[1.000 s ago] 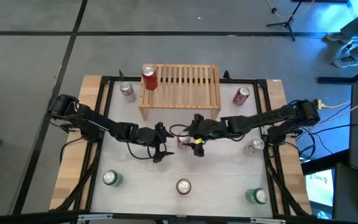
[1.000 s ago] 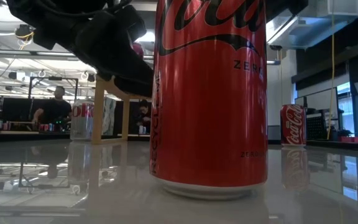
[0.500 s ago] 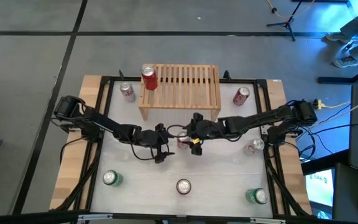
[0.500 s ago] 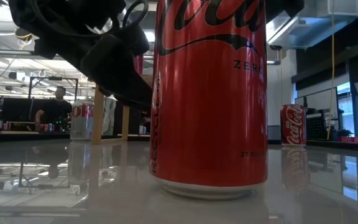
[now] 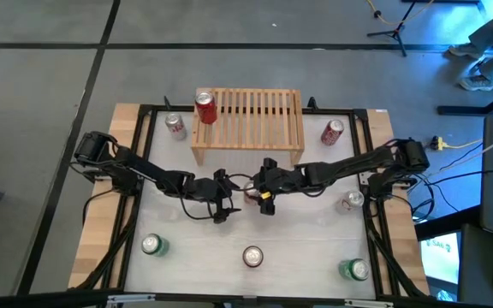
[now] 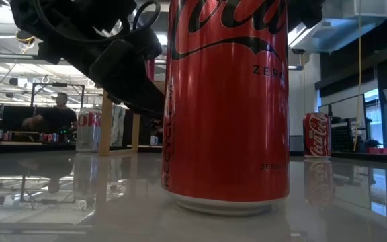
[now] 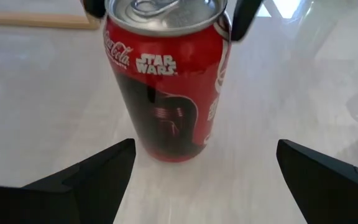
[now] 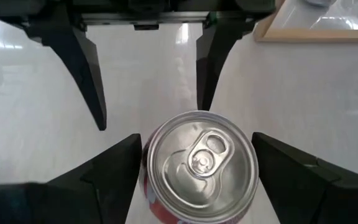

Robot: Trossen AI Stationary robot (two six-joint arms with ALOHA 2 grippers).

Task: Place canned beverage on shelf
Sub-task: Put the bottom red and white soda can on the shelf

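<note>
Can: upright at mid-table just in front of the shelf, between both grippers; red and black label reads "Coca-Cola" and "STAR WARS"; silver top with pull tab.
Right gripper: over the can from above, fingers part open, one on each side of the rim, not touching it.
Left gripper: level with the can, just beside it, fingers wide apart, holding nothing.
Shelf: pale slatted wood at the table's back; one red can stands on its left end.
Front can: red, fills the low view; reads "ZERO".
Far can: red, Coca-Cola script.
</note>
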